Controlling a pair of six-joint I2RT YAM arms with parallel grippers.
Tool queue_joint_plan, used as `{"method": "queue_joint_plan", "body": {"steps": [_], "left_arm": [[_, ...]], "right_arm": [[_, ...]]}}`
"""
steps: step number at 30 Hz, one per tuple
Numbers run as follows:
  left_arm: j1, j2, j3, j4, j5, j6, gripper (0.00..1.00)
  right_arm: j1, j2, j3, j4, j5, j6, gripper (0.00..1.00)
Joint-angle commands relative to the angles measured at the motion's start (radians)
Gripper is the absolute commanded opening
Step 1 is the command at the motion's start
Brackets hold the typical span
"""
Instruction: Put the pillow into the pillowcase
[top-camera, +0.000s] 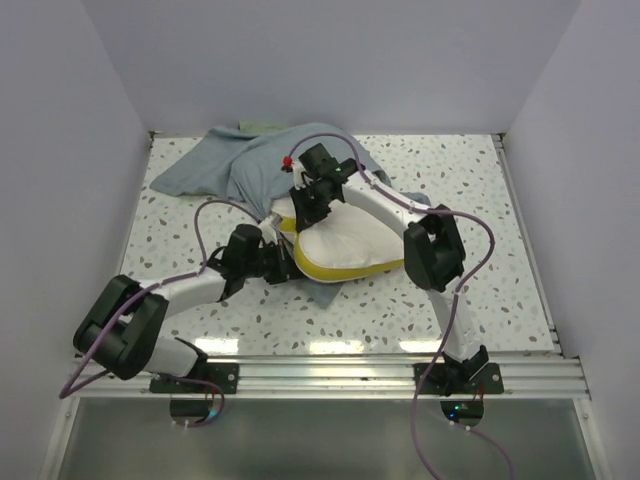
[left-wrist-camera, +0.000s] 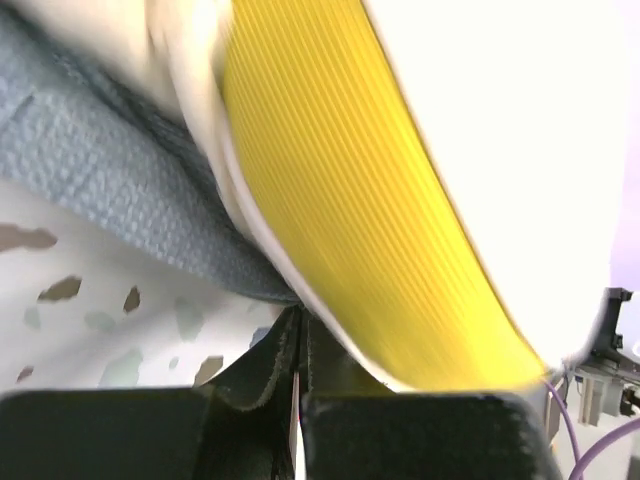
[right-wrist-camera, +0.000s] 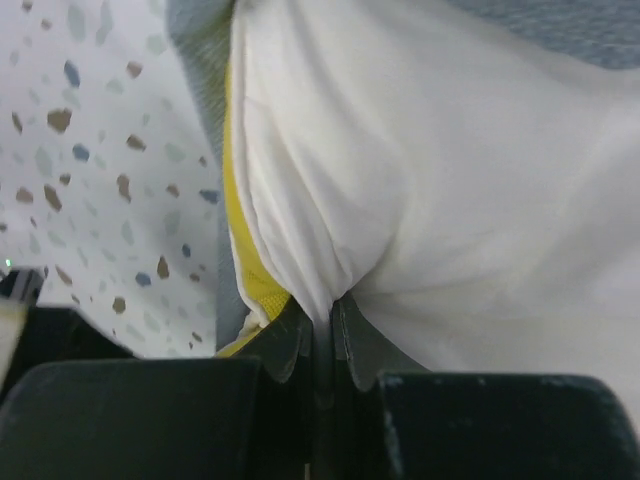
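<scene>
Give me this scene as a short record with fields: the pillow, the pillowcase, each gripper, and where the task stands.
pillow: cream top, yellow edge, lying on the table, largely uncovered
pillowcase: grey-blue, crumpled at far left, one part under the pillow
left gripper: shut at the pillow's yellow edge beside grey cloth; what it pinches is unclear
right gripper: shut on the pillow's white fabric
task: not yet done

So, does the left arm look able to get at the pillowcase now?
Probably yes: the left gripper is shut right against the pillowcase edge beneath the pillow; nothing lies between.
</scene>
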Motion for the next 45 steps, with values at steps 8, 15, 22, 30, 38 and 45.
{"method": "queue_joint_plan", "body": {"steps": [8, 15, 22, 30, 38, 45], "left_arm": [[-0.094, -0.125, -0.019, -0.032, 0.057, 0.031, 0.0], [-0.12, -0.255, 0.067, -0.212, 0.083, 0.278, 0.18], [0.116, -0.365, 0.303, -0.421, -0.036, 0.704, 0.65], [0.13, -0.001, 0.539, -0.388, -0.184, 0.958, 0.72], [0.034, 0.171, 0.574, -0.242, -0.179, 0.907, 0.76], [0.014, 0.263, 0.613, -0.198, -0.187, 0.844, 0.76]], "right_arm": [[-0.093, 0.007, -0.039, 0.407, 0.3, 0.298, 0.0], [-0.069, -0.027, -0.339, 0.467, 0.138, 0.286, 0.0], [-0.07, -0.237, -0.672, 0.609, -0.049, 0.289, 0.0], [-0.069, -0.437, -0.874, 0.562, -0.183, 0.084, 0.0], [-0.075, -0.558, -0.938, 0.456, -0.277, -0.03, 0.08], [-0.197, -0.782, -0.819, 0.225, -0.255, -0.067, 0.78]]}}
